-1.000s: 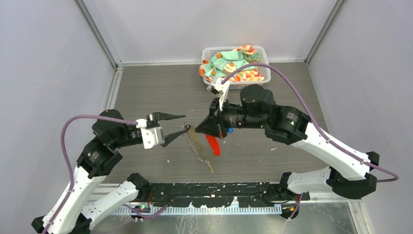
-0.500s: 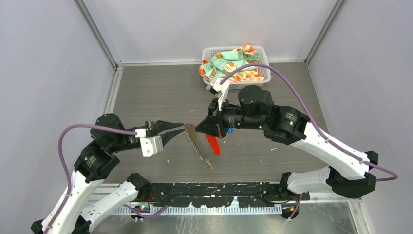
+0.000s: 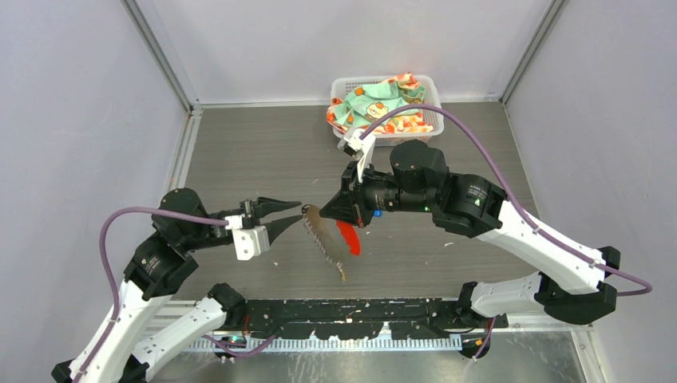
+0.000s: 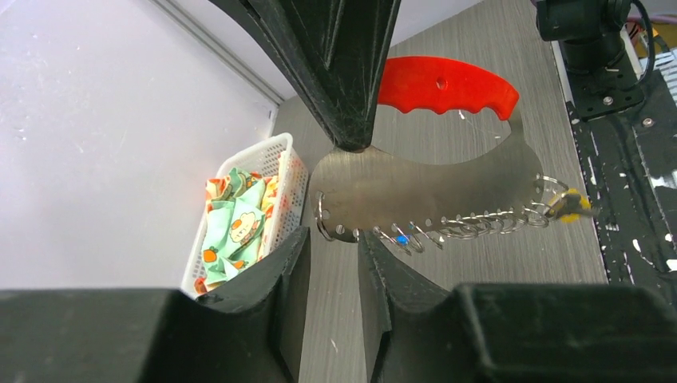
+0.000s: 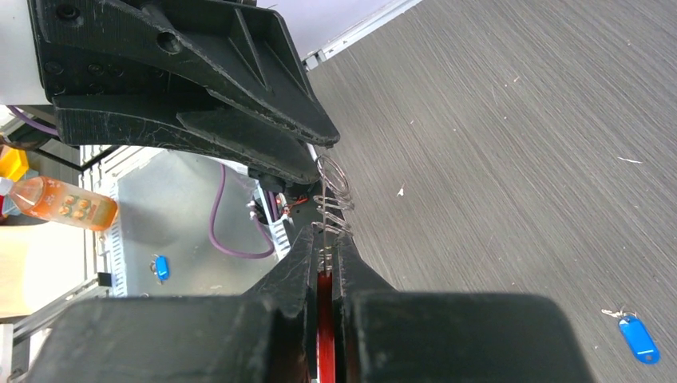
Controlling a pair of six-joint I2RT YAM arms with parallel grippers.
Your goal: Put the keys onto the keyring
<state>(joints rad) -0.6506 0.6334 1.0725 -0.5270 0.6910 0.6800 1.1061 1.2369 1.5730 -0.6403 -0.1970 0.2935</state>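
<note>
The keyring [image 4: 431,187], a flat grey metal piece with a red tag [image 4: 447,84] and a row of small wire rings [image 4: 471,227] along one edge, was pinched in the right gripper [image 5: 325,243]; the yellow key [image 4: 568,206] hung at its near end. The blue key [image 5: 631,335] lay flat on the table [image 5: 519,120], apart from it.

I could read nothing for certain. Pale block characters stood on an orange bottle [image 5: 60,203], too blurred to make out; white print on my right arm [image 3: 477,191] was too small.
</note>
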